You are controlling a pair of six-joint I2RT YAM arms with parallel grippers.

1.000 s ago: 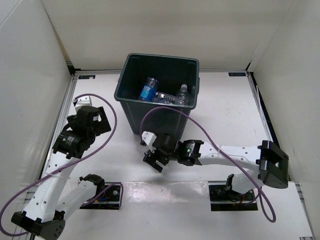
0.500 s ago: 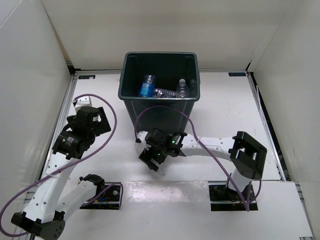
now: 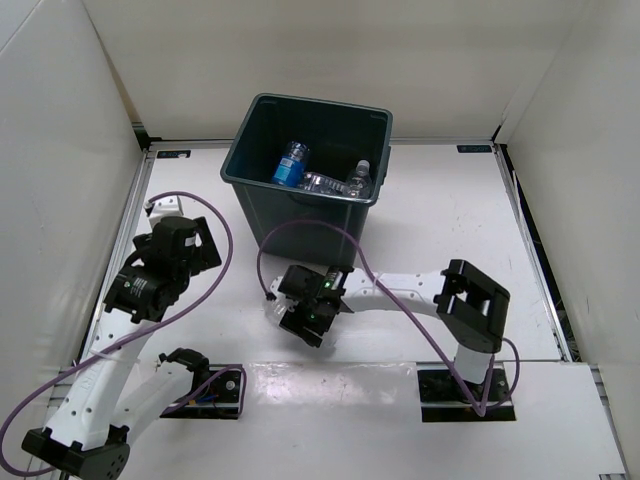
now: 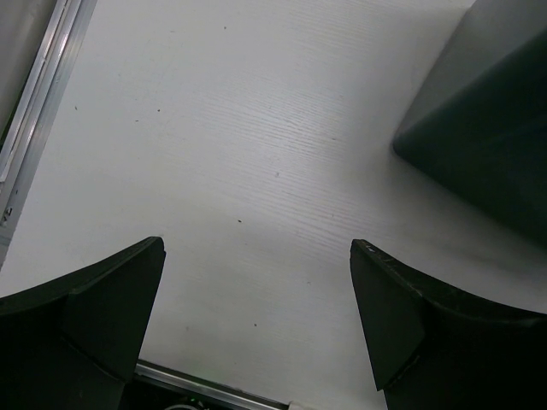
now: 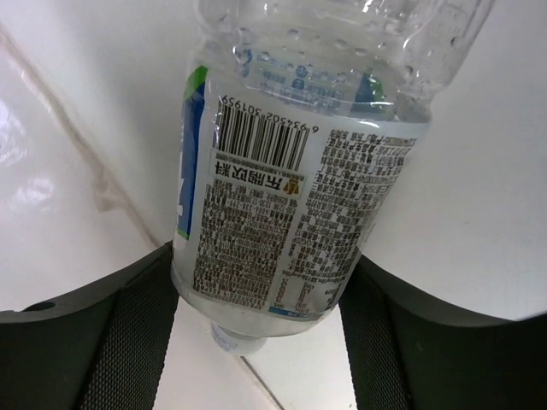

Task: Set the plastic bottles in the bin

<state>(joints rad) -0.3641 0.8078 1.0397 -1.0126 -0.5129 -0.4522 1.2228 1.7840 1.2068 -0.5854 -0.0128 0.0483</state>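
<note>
The dark grey-green bin [image 3: 250, 185] stands at the back middle of the table. It holds several plastic bottles: one with a blue label [image 3: 290, 166] and clear ones [image 3: 356, 181]. My right gripper [image 3: 300, 322] is low over the table in front of the bin. It is shut on a clear bottle with a white and blue label and barcode [image 5: 291, 196], whose white cap points down between the pads [image 5: 141, 342]. My left gripper [image 3: 200, 238] is open and empty over bare table left of the bin, whose corner [image 4: 487, 145] shows in the left wrist view.
White walls close in the table on the left, back and right. Purple cables [image 3: 225, 235] loop from both arms, one running just in front of the bin. Two black base mounts [image 3: 465, 392] sit at the near edge. A table seam [image 5: 77, 162] runs under the held bottle.
My right gripper moved down and closed on the bottle, and its arm folded in. The bin shifted back and turned a little. The left arm barely moved.
</note>
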